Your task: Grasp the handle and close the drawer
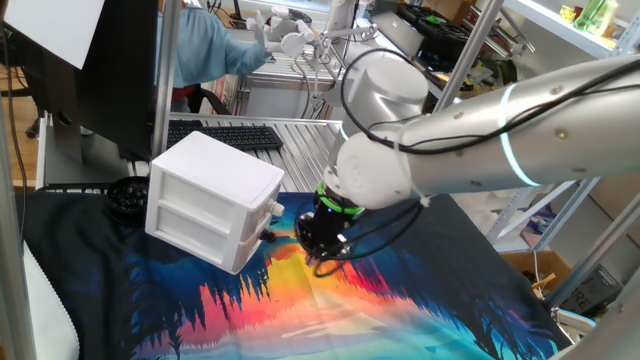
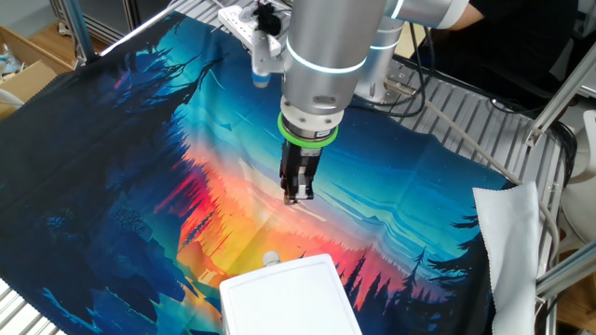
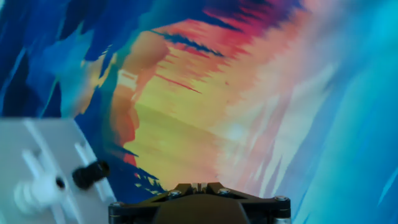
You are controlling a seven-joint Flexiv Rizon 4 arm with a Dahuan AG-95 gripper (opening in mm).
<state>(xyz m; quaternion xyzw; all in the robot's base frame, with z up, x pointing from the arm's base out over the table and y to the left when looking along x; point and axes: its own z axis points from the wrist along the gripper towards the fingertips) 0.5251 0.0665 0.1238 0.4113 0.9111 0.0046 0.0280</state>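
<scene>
Handle [image 3: 91, 175] on drawer [image 1: 240, 237] front, apart from clenched, empty gripper [image 2: 297, 196].

Cabinet [image 3: 37, 168] blurred, edge-cropped in hand view — claw fingertips unseen.

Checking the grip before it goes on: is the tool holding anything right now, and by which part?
Nothing is held. The tool is shut on itself above the cloth, apart from the drawer's handle.
</scene>
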